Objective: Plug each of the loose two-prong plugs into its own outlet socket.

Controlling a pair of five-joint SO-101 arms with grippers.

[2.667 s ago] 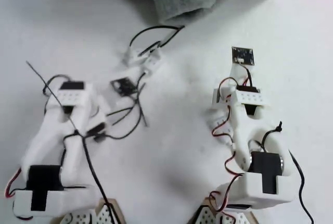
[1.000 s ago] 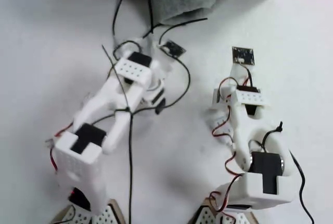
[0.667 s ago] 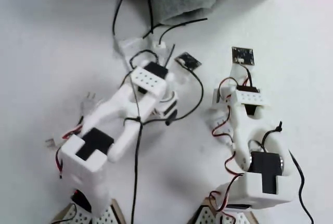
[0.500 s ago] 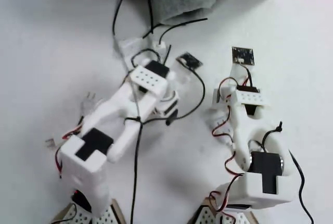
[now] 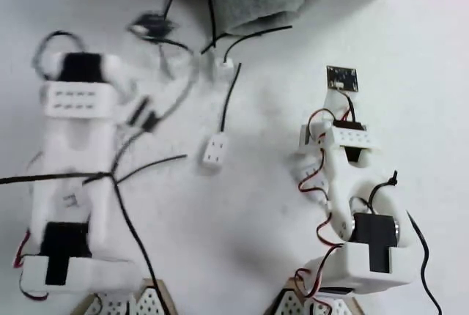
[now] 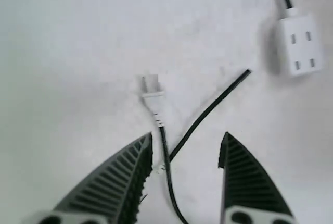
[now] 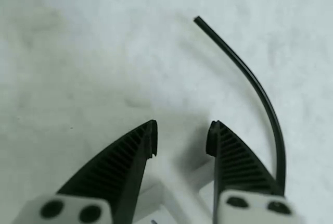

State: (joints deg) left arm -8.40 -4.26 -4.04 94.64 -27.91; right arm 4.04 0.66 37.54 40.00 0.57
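**Left hand lined up on a loose plug, socket off to the side**

So I'm hovering my left hand (image 6: pixel 187 138) low over the bench (image 5: pixel 410 51), fingers spread apart and nothing in them. The two-prong plug (image 6: pixel 151 92) is lying flat just ahead of my fingertips. Here's the bit that matters: its long axis is running roughly in line with my reach, prongs pointing away from me. Its cord (image 6: pixel 165 172) is trailing back through the gap, hugging one finger more than the other. I'm guessing the grab is calling for a short push forward plus a small sideways nudge to centre the plug body.

The outlet socket (image 6: pixel 301 44) is sitting well apart from the plug, farther out and off to one side, with its slots facing up. A loose black cable (image 6: pixel 213 107) is lying diagonally between them. It's touching or crossing the plug's cord right by my fingertips, and I can't tell which. That's looking like a snag risk to me.

In the high view my left arm (image 5: pixel 73 146) is stretching up the left side of the bench, with the outlet socket (image 5: pixel 214 149) toward the middle. My right arm (image 5: pixel 352 183) is sitting folded on its own side, right hand (image 7: pixel 183 127) also parted and empty. So the left is the nearer one for this plug.
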